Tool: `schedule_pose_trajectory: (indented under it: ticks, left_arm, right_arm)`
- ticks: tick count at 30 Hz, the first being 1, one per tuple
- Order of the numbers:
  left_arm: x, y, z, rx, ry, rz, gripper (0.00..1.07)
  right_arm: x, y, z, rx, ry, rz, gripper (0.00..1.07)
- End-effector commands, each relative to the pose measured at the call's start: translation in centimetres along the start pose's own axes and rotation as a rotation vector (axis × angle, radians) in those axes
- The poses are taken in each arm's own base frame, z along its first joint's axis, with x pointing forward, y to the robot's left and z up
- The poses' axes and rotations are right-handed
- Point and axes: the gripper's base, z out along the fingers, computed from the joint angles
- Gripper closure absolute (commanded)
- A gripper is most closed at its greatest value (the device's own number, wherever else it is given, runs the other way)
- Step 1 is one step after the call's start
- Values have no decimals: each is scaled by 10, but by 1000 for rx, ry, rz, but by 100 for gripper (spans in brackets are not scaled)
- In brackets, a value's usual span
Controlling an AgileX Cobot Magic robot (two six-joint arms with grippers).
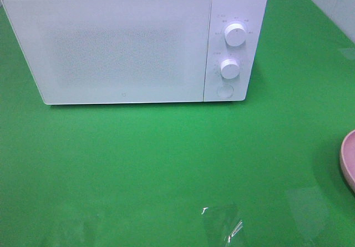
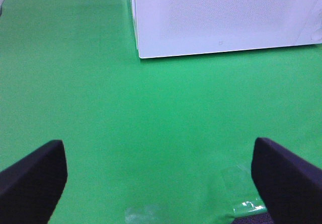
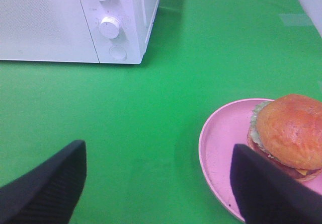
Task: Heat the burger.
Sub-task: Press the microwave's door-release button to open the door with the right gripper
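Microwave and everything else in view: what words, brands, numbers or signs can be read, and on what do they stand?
Nothing here can be read as words or numbers.
On the microwave door, low centre: a small mark, too small to read.
Around the upper dial and the lower dial: tiny grey print, blurred, unreadable.
The pink plate and the burger: no text.
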Motion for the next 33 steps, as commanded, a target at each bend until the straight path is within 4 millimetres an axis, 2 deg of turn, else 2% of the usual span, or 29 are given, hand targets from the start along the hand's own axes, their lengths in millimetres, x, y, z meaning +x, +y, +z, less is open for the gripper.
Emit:
schedule_pose_trajectory:
  ticks: [1, 3, 5, 7, 12, 13, 18, 20, 22, 24, 29, 32, 33]
  left_arm:
    - [0, 0, 0, 2, -12, -8, 16]
    - [0, 0, 0, 2, -12, -8, 16]
    - [0, 0, 0, 2, -12, -8, 16]
    - [0, 0, 0, 2, -12, -8, 16]
    - [0, 0, 0, 2, -12, -8, 16]
    - [0, 0, 0, 2, -12, -8, 16]
    - [0, 0, 0, 2, -12, -8, 16]
    - [0, 0, 0, 2, -12, -8, 16]
    - [0, 0, 0, 2, -12, -8, 16]
    - [0, 0, 0, 2, -12, -8, 16]
    - [0, 0, 0, 2, -12, -8, 16]
    - [0, 0, 0, 2, -12, -8, 16]
    - [0, 0, 0, 2, -12, -8, 16]
  right_arm:
    - [-7, 1, -6, -8, -58, 9, 31]
    - [-19, 1, -1, -5, -50, 10, 31]
    - [-19, 1, -1, -5, -50, 10, 31]
    - [-30, 1, 14, -1, -32, 14, 31]
    - [-41, 0, 30, 4, -30, 14, 31]
    - [-46, -1, 40, 16, -31, -2, 31]
    - [-53, -4, 53, 46, -35, -40, 31]
    - [-65, -4, 69, 51, -85, -52, 30]
    - [-65, -4, 69, 51, -85, -52, 30]
    - [-75, -5, 87, 50, -116, -57, 26]
    - [-79, -5, 105, 48, -143, -61, 25]
    - [-72, -6, 125, 45, -157, -61, 26]
    - [-72, -6, 125, 45, -157, -61, 26]
